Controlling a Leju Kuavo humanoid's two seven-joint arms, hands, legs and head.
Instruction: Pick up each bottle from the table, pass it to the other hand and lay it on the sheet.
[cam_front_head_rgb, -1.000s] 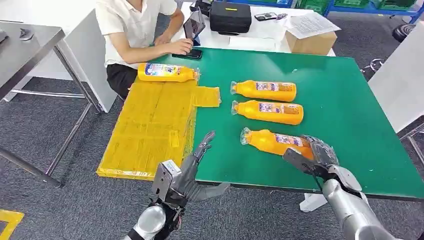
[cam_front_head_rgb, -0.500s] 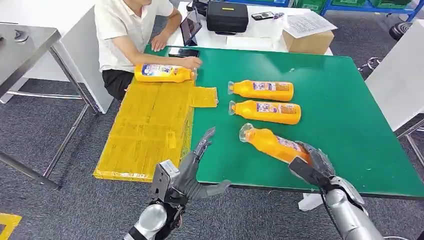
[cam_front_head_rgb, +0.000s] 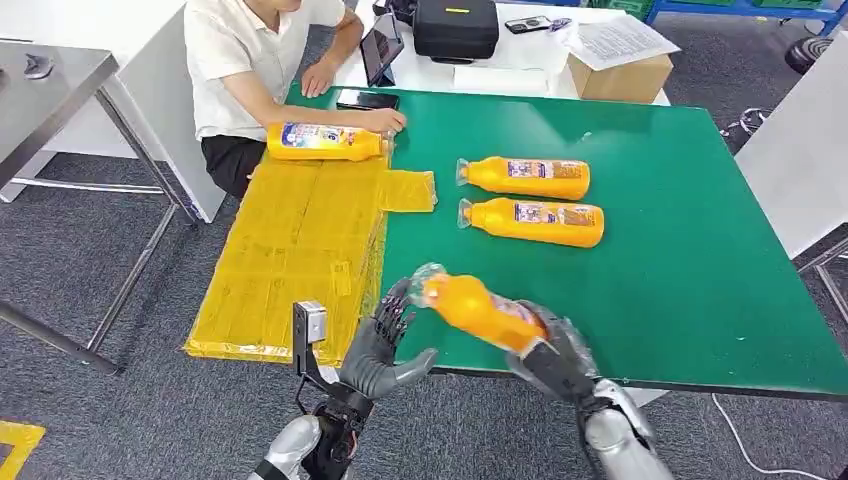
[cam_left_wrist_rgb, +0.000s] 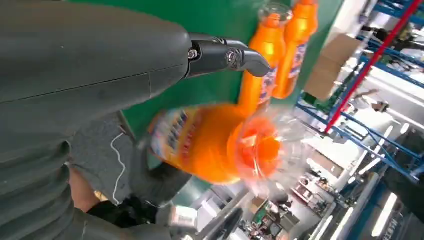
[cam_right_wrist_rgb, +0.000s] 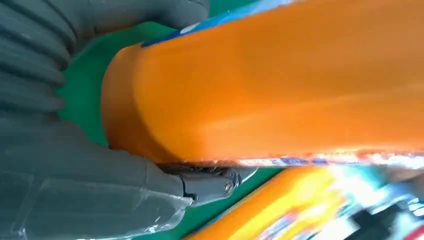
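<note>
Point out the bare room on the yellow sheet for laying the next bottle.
The yellow sheet is bare from the orange bottle at its far edge to its near edge. Crowded: that far edge, where a person's hand touches the bottle.

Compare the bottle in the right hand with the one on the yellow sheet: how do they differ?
The held bottle is off the table, tilted, gripped by the right hand; the sheet bottle lies flat on the yellow sheet, with a person's hand at its cap end. Both are orange with clear caps.
</note>
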